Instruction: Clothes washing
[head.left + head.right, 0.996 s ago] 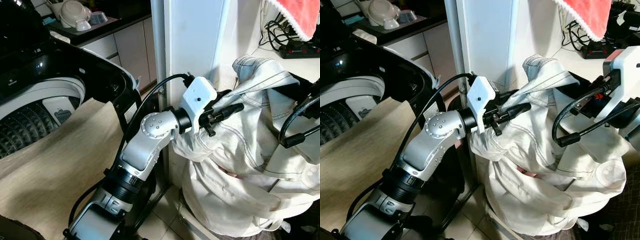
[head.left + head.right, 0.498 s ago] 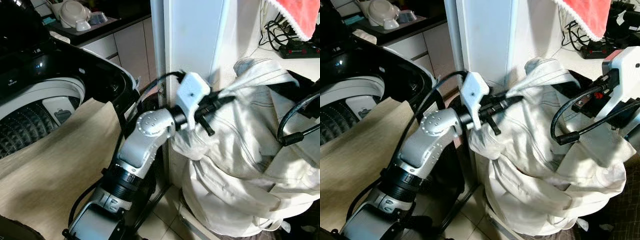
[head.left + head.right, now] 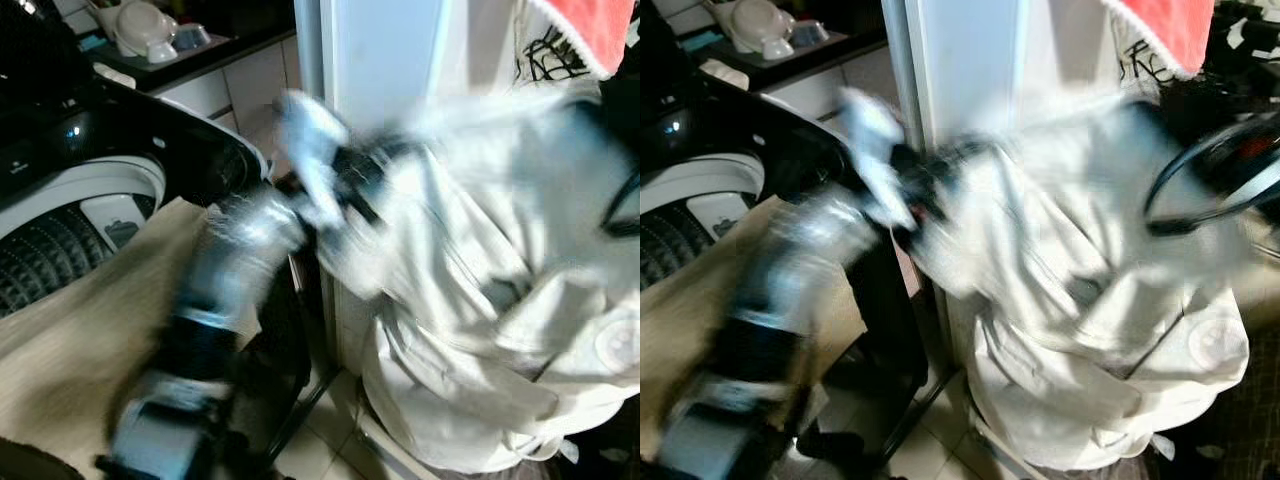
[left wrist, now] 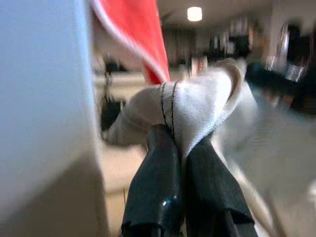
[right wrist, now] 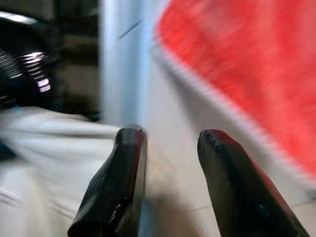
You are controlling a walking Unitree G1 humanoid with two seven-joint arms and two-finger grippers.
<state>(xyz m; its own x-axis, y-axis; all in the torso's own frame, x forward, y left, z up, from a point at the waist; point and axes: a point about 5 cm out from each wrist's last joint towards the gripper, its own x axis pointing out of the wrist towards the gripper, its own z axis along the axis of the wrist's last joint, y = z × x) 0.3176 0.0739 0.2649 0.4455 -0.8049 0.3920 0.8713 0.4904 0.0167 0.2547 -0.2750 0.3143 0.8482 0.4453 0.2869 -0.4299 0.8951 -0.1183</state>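
Note:
A large white garment (image 3: 480, 300) with dark stitching spills out of a basket by the white pillar. My left gripper (image 4: 180, 143) is shut on a bunched fold of that white garment (image 4: 197, 106), its two black fingers pressed together under the cloth. In the left eye view the left arm (image 3: 240, 250) is a motion blur between the washing machine and the garment. My right gripper (image 5: 168, 140) is open, with nothing between its fingers, close to a red cloth (image 5: 247, 64). The open top-load washing machine (image 3: 90, 200) stands at the left, its drum (image 3: 40, 260) visible.
A beige cloth (image 3: 90, 350) drapes over the machine's front. A white pillar (image 3: 380, 60) rises behind the garment. The red cloth (image 3: 590, 25) hangs at the upper right above black cables. Bowls (image 3: 150, 25) sit on a counter at the back left.
My left arm has swung left and up toward the washing machine, dragging the gripped fold of the white garment with it. The garment has stretched out of the basket; the frames are now blurred.

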